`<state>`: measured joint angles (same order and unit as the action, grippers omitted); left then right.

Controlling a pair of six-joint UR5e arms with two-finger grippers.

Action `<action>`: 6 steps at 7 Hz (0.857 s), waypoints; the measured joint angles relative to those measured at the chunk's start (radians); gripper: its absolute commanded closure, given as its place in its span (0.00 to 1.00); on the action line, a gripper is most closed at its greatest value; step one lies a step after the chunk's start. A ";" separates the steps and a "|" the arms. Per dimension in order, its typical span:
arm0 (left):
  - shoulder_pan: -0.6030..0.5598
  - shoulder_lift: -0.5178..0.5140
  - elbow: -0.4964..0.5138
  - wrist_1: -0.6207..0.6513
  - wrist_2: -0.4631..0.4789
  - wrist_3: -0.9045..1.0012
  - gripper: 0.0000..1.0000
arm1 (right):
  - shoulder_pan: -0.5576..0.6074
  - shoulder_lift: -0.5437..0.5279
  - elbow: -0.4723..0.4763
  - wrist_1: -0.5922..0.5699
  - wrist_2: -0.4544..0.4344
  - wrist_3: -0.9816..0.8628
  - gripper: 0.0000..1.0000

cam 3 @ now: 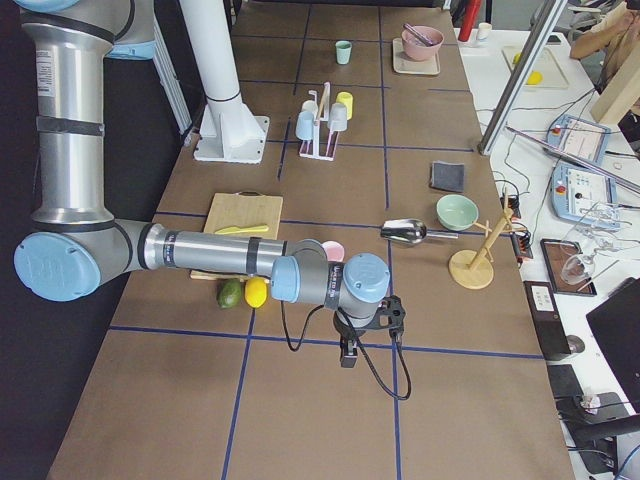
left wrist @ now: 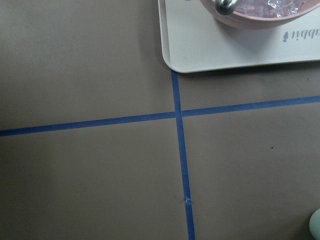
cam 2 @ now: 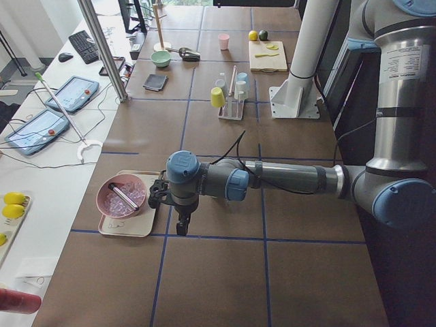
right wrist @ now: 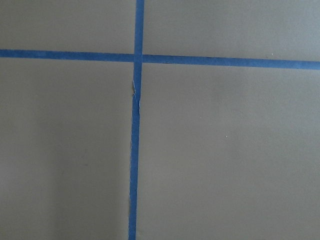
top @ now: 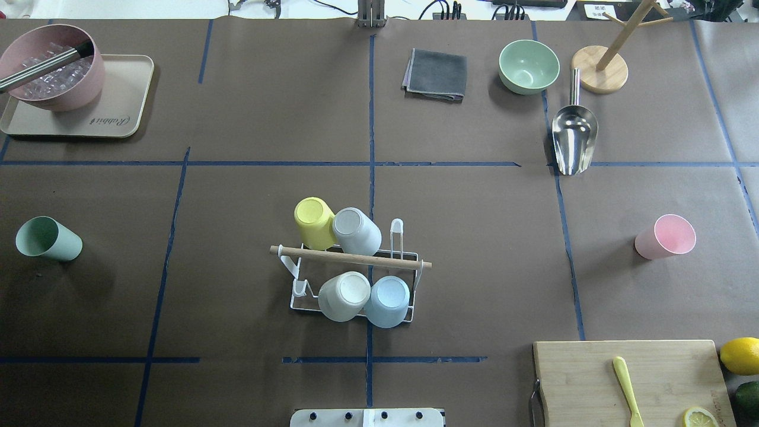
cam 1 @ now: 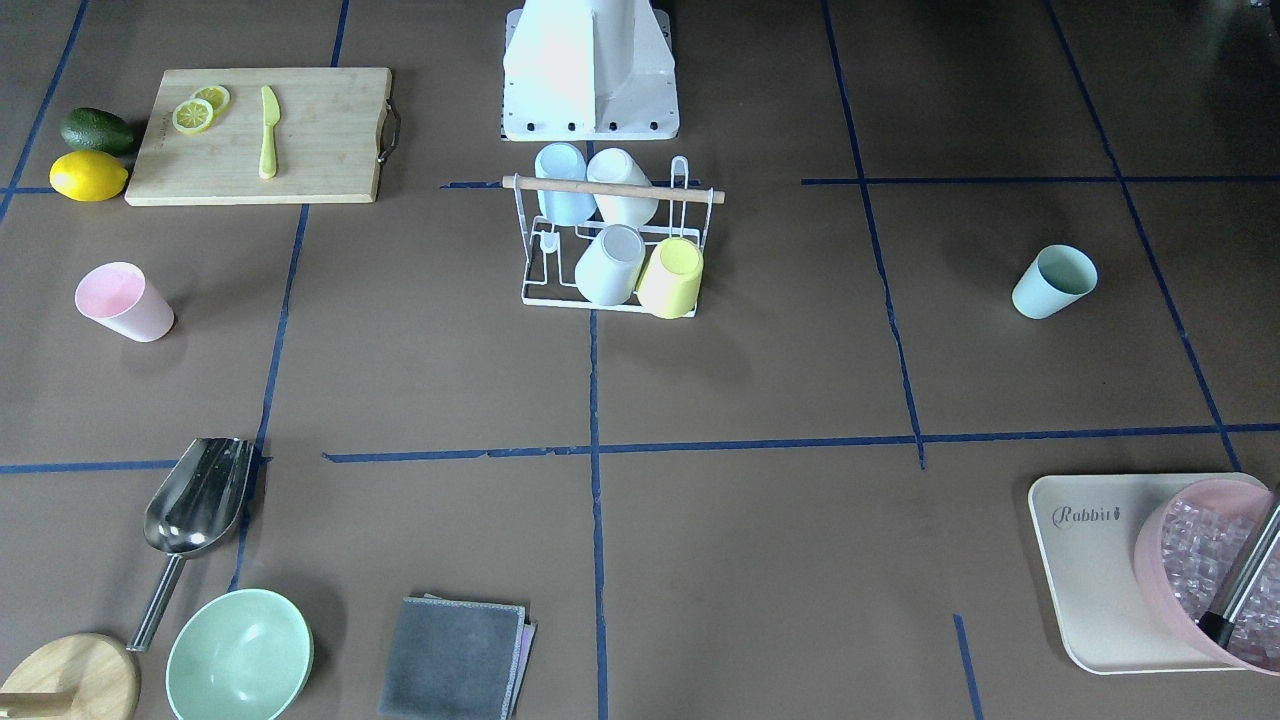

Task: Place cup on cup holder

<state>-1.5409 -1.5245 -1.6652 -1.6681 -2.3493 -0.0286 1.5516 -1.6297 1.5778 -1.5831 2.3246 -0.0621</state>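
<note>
The white wire cup holder [cam 1: 610,189] with a wooden rod stands mid-table near the robot base and carries several upturned cups; it also shows in the overhead view [top: 350,258]. A pink cup [top: 665,237] stands upright, loose, on the robot's right side. A mint green cup [top: 47,239] stands upright, loose, on its left side. Both grippers show only in the side views. The left gripper [cam 2: 182,228] points down beside the tray. The right gripper [cam 3: 347,355] points down near the lemon. I cannot tell whether either is open or shut.
A tray [top: 121,112] with a pink bowl of ice [top: 53,74] sits far left. A cutting board [top: 628,379], lemon [top: 740,354] and avocado are near right. A scoop [top: 574,139], green bowl [top: 529,65], grey cloth [top: 436,74] and wooden stand [top: 600,77] lie far right.
</note>
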 measured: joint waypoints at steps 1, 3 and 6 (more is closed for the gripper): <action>-0.001 0.006 -0.002 0.005 -0.007 -0.001 0.00 | -0.004 0.000 0.000 -0.001 0.000 0.008 0.00; -0.003 0.017 -0.009 0.035 -0.022 -0.002 0.00 | -0.014 0.001 -0.003 0.001 -0.003 0.029 0.00; 0.003 0.005 -0.032 0.048 -0.018 -0.002 0.00 | -0.017 0.049 -0.003 -0.069 0.006 0.035 0.00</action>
<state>-1.5379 -1.5197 -1.6975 -1.6205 -2.3674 -0.0307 1.5345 -1.5806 1.5744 -1.6520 2.3309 -0.0271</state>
